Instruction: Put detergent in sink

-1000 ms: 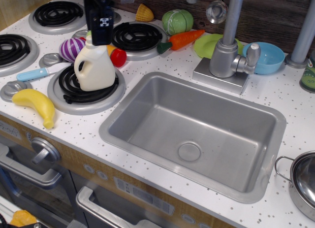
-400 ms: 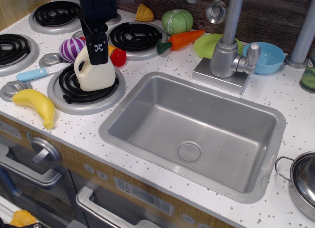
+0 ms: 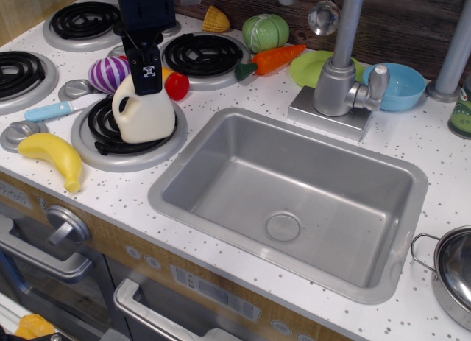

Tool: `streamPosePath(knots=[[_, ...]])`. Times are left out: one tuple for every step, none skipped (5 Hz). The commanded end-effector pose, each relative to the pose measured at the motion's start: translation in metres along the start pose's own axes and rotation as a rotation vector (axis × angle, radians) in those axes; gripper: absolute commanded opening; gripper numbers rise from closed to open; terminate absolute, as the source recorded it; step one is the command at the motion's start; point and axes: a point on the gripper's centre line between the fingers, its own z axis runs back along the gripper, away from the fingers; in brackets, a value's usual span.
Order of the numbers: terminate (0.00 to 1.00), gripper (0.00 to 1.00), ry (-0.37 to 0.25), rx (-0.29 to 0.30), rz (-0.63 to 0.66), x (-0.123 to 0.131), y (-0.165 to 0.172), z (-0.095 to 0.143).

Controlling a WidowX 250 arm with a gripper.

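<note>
Observation.image: one detergent [image 3: 143,114] under one end effector [image 3: 149,74], grip unclear; one sink [image 3: 288,195], four burners.

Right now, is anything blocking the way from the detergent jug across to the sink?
Nothing visible does. The detergent stands on the front burner with the gripper at its top. Between it and the sink there is only the burner's rim and bare counter. The red object sits behind that line, and the sink basin holds nothing.

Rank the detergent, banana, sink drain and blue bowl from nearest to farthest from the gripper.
From the gripper:
1. Detergent, directly under it on the front burner.
2. Banana, front-left on the counter.
3. Sink drain, mid-basin to the right.
4. Blue bowl, far right behind the faucet.
</note>
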Motion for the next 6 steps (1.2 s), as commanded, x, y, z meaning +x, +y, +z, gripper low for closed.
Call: streamPosePath(knots=[[0.00,0.00,-0.028,0.045,0.104,0.036,-0.038,0.040],[0.00,0.00,-0.072,0.002,0.150,0.068,-0.067,0.027],[0.00,0.00,-0.105,0.008,0.154,0.086,-0.079,0.011],[0.00,0.00,-0.162,-0.023,0.122,0.096,-0.088,-0.015],[0.00,1.00,-0.151,0.000,0.121,0.096,-0.089,-0.042],[0.00,1.00,-0.196,0.005,0.120,0.095,-0.082,-0.065]])
